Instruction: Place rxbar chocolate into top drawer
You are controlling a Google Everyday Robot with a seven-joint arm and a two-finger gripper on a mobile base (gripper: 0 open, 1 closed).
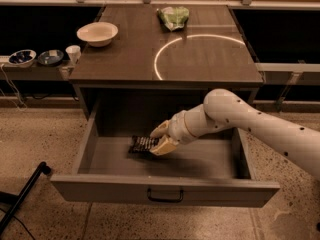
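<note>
Black pole (23, 196): slants across the speckled floor, at 8 o'clock from the drawer.
Small dishes (22, 57): two dark ones side by side on a low side shelf, at 9 o'clock from the table.
Cup (73, 52): small and white, just beside the dishes at their 3 o'clock.
White bowl (97, 33): upright on the table top, near its left edge.
Chocolate bar (140, 145): dark wrapper with pale stripes, low inside the open drawer, left of centre; I cannot tell whether it touches the drawer floor.
Gripper (154, 144): inside the drawer at 3 o'clock from the bar, its two yellowish fingers (161, 129) opening at the bar's right end, one above and one below.
Drawer (225, 191): pulled well out under the table, grey-brown, with a dark handle (165, 196) in the middle of its front panel.
Green bag (173, 17): crumpled, at 12 o'clock on the table top.
Table (125, 59): dark wood, with a white ring (159, 59) marked on its right half.
Arm (260, 129): pale, reaches in from 4 o'clock over the drawer's right side.
</note>
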